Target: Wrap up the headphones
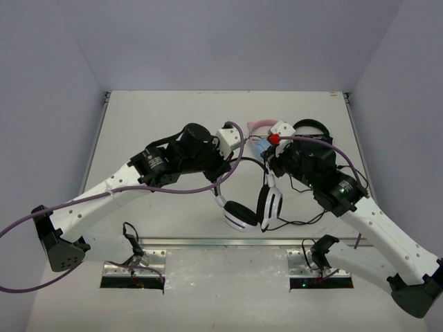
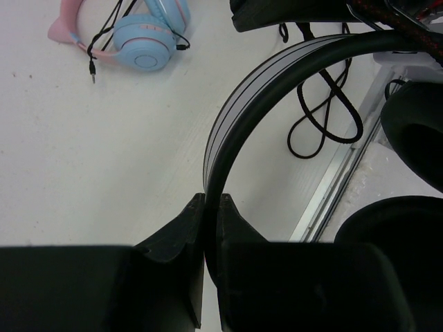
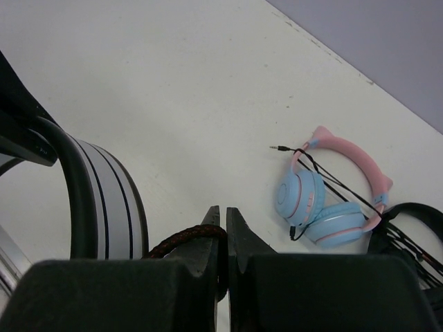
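Observation:
The headphones (image 1: 242,213) are white with black ear cushions, and the cups hang near the table's front edge. My left gripper (image 1: 230,168) is shut on their black-and-white headband (image 2: 228,117), which runs up between the fingers (image 2: 187,221) in the left wrist view. My right gripper (image 1: 271,164) is shut on their dark braided cable (image 3: 185,241), pinched just behind its fingertips. The headband also shows at the left of the right wrist view (image 3: 111,200). Loose cable loops (image 2: 325,104) lie on the table by the cups (image 1: 304,220).
Pink-and-blue cat-ear headphones (image 3: 325,207) with their own thin cable lie behind the grippers (image 1: 259,127). All-black headphones (image 1: 313,128) lie to the right of them. A metal rail (image 1: 221,242) runs along the table's front edge.

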